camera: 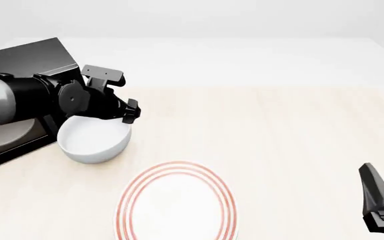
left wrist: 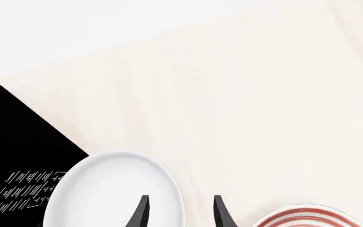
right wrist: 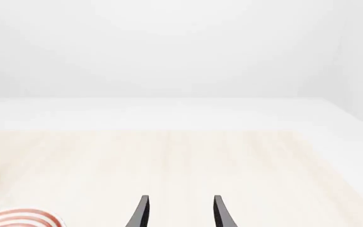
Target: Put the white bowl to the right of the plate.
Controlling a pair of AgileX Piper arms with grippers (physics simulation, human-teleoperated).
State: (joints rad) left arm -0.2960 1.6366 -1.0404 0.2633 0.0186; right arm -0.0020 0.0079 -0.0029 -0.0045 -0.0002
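- The white bowl [camera: 94,141] stands upright on the table [camera: 292,130], left of and beyond the plate [camera: 176,201], just in front of the black microwave [camera: 20,107] at the left edge. It has not yet reached the required place.
- The plate lies flat near the front edge of the table, apart from the bowl. The table to its right is bare.
- The left gripper [left wrist: 178,213] hangs over the bowl's right rim. In the left wrist view its fingers stand parted with nothing between them; one finger shows over the bowl's interior, the other over bare table between bowl and plate. The jaws appear to straddle the rim, but contact with it cannot be confirmed.
- The right gripper [right wrist: 178,213] is also parted and empty, resting low at the far right and well apart from both bowl and plate.
- Judgement: the left arm is plainly the nearer. The bowl is round, so no long axis governs the approach. The governing relation is the rim wall lying between and below the left fingertips, calling for a short descent and closure before any carry rightward past the plate.
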